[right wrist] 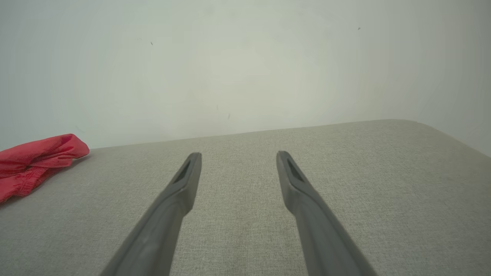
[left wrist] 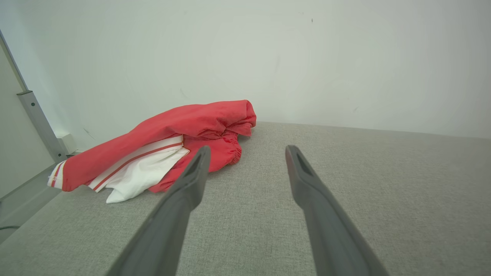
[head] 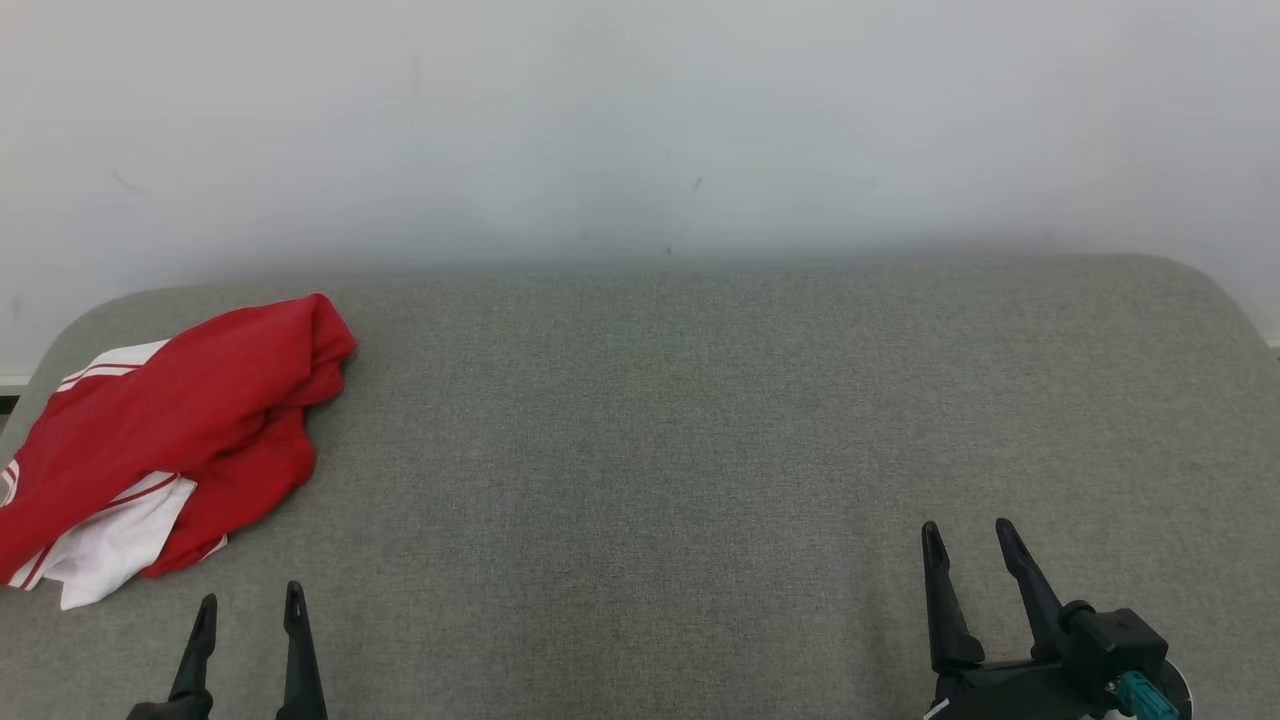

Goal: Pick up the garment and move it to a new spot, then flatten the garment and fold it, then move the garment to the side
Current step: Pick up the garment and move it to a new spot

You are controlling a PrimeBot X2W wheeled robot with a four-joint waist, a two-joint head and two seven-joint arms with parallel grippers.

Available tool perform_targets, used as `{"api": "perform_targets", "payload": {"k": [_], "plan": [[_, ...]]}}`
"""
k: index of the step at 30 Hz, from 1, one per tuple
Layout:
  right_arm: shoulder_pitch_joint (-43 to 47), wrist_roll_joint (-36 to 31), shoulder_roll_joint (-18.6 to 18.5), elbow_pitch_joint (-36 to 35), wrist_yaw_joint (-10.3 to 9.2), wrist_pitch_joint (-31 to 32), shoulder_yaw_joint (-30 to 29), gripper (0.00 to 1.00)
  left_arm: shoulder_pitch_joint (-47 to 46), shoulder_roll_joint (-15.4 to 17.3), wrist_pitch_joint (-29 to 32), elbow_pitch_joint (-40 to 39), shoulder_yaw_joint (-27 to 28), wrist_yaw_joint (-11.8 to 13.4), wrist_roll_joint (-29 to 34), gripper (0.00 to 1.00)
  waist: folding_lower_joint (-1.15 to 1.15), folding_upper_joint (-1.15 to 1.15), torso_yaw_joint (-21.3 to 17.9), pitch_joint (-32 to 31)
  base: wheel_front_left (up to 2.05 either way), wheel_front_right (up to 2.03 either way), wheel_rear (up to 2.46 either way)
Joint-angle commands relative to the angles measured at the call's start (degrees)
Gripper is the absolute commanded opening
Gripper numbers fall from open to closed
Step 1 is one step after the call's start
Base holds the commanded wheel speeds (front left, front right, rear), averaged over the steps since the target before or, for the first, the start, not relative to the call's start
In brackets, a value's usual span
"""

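While both grippers hung over the near side of the grey fabric-covered table (head: 660, 430), the pick-up was the step you had in hand, and nothing of it looked begun. Your left gripper (head: 250, 595) had its two fingers spread wide with nothing between them, and your right gripper (head: 967, 526) stood just as wide and just as empty. The red-and-white garment (head: 190, 420) lay crumpled in a heap ahead of the left gripper and off to its left, apart from both fingertips. From the right gripper it sat well away to the left, across bare cloth. That made the left arm your natural choice. A gathered red edge faced that gripper just beyond its left finger, with white striped panels lower and further left. One striped end seemed to reach the table's left edge. To do this well, I judged you needed to swing the wrist left until the open fingers straddled the raised red ridge. Then you needed to come down onto a thick fold rather than a single loose layer. Closing fully before lifting mattered, since thin slippery cloth could slide out of a half-made grip. You also needed enough height for the trailing end to clear the table. The bare stretch between your two grippers looked like the best new spot, within reach of both for flattening.
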Motion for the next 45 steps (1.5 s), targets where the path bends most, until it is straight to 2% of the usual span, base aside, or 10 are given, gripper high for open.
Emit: {"api": "perform_targets", "payload": {"k": [1, 23, 30, 45], "plan": [[-0.43, 0.36, 0.01, 0.19, -0.12, -0.06, 0.17, 1.0, -0.34, 0.25, 0.18, -0.02, -0.09, 0.28, -0.43, 1.0, 0.0, 0.0, 0.01, -0.01, 0.0, 0.0, 0.0], [-0.52, 1.02, 0.02, 1.43, -0.12, -0.06, 0.0, 1.0, -0.45, 0.67, 1.51, -0.64, -0.93, 0.87, -1.8, 1.0, 0.0, 0.0, 1.03, -0.18, 0.0, 0.0, 0.0], [0.28, 1.4, 0.02, 1.48, -0.12, -0.05, 0.12, 1.0, -0.75, 0.92, 1.78, -0.25, -1.57, 1.43, -1.69, 1.0, 0.0, 0.0, 5.37, -0.03, 0.0, 0.0, 0.0], [1.09, 1.94, 0.02, 1.93, -0.12, -0.06, 0.22, 1.0, 0.44, 1.55, 1.63, 0.13, -1.01, 3.15, -2.43, 1.0, 0.0, 0.0, 17.34, -0.57, 0.0, 0.0, 0.0]]}}
